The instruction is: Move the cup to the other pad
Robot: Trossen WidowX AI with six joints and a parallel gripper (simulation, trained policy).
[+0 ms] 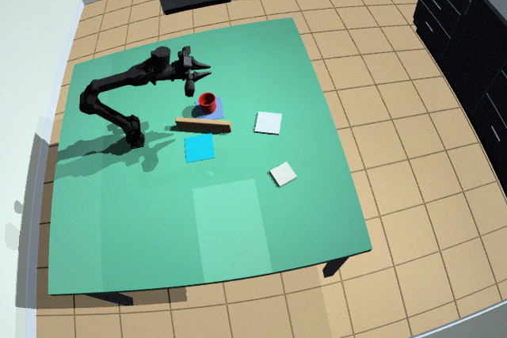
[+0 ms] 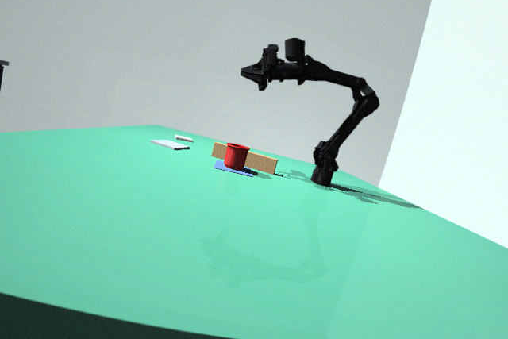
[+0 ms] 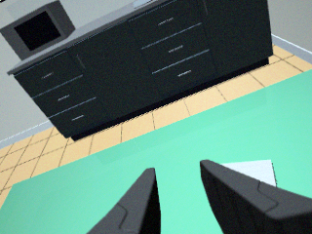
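The angular black tool (image 1: 210, 70) (image 2: 240, 72) (image 3: 177, 173) hovers above the smooth, round red cup (image 1: 207, 103) (image 2: 236, 156).

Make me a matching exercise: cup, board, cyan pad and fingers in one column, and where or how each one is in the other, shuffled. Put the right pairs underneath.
Column one
1. Cup
2. Board
3. Cyan pad
4. Fingers

Column two
A. Lying flat, with nothing on it
B. Raised above the table, a gap between them and nothing held
C. Upright on the blue pad
D. Standing between the blue pad and the cyan pad

Right pairs: 1-C, 2-D, 3-A, 4-B
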